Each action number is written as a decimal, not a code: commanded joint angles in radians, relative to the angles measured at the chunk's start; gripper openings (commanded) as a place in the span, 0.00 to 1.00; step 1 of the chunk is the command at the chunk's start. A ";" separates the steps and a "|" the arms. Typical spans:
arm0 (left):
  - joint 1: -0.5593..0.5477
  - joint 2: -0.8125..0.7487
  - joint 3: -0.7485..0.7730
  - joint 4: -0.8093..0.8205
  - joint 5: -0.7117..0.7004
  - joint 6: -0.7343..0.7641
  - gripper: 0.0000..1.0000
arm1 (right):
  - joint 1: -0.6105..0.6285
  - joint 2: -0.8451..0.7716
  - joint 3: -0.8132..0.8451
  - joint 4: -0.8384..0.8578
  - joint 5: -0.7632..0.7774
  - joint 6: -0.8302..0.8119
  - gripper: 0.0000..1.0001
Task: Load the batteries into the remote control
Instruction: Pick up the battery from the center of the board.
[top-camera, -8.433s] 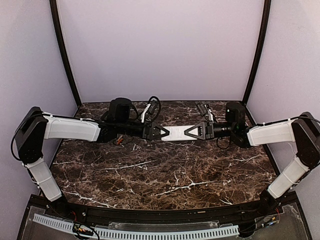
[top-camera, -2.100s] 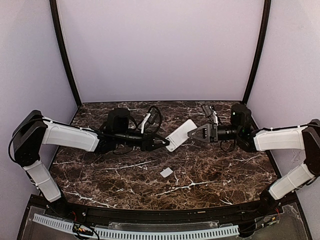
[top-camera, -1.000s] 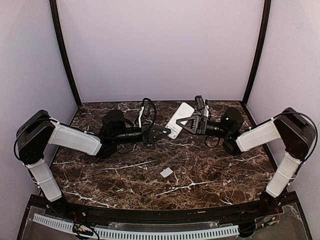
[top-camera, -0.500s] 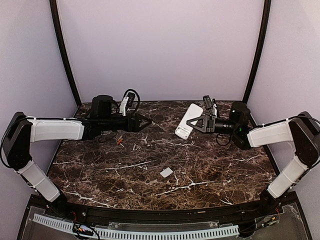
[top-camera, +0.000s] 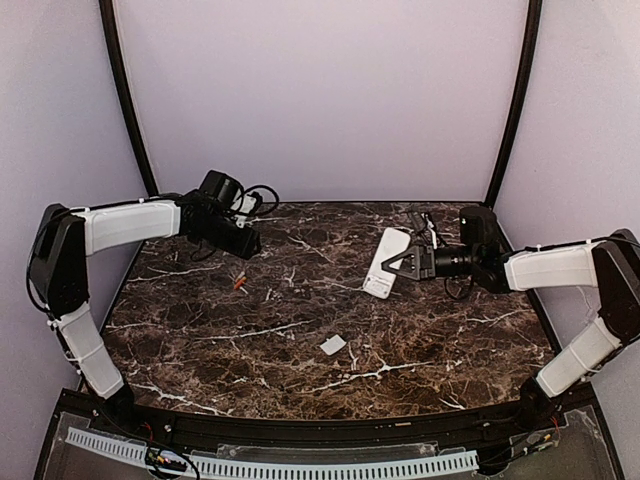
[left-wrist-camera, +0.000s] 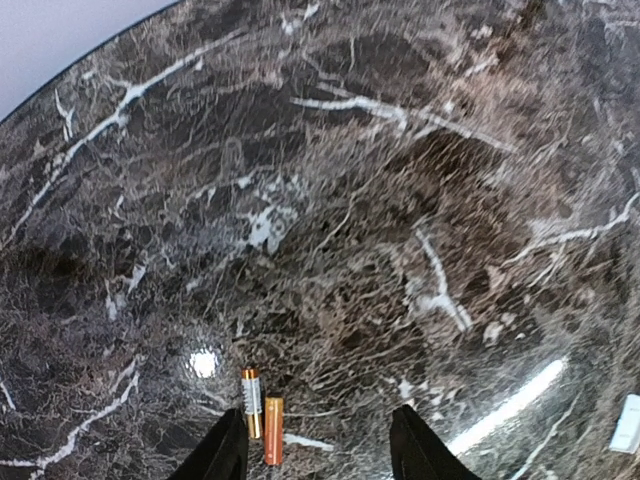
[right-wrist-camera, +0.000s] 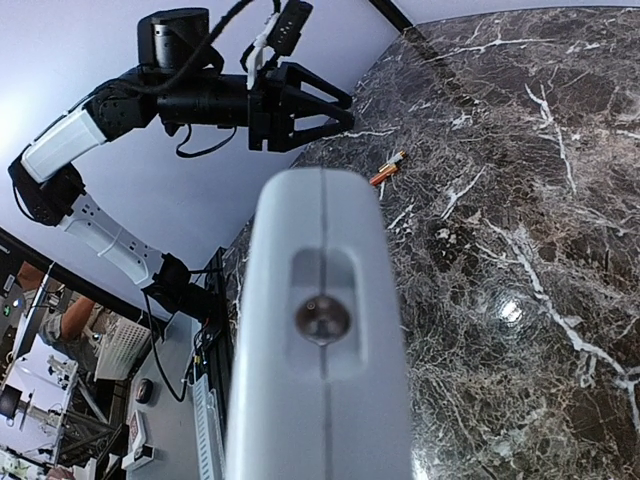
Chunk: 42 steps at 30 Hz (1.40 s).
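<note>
Batteries (left-wrist-camera: 262, 430) are lying below open left fingers (left-wrist-camera: 224, 455), probably needing a lowering grasp next. Right fingers (top-camera: 403, 263) are gripping the remote (top-camera: 388, 262).

left arm (top-camera: 125, 225): glossy white plastic shells, black joint housings | right arm (top-camera: 550, 268): matching white shells, black elbow and wrist | black cable loops (top-camera: 262, 195): at left wrist, with white connector | left gripper (right-wrist-camera: 348, 113), right gripper (top-camera: 398, 266): black, triangular open-frame fingers | shoulders: black blocks, thin black wire looping past each
</note>
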 joint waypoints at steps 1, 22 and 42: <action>0.014 0.070 0.047 -0.147 -0.057 0.066 0.45 | -0.007 -0.002 0.022 -0.010 -0.026 -0.036 0.00; 0.059 0.216 0.107 -0.168 -0.089 0.069 0.28 | -0.007 0.039 0.042 -0.017 -0.072 -0.038 0.00; 0.060 0.215 0.081 -0.214 -0.038 0.054 0.21 | -0.007 0.051 0.045 -0.009 -0.075 -0.032 0.00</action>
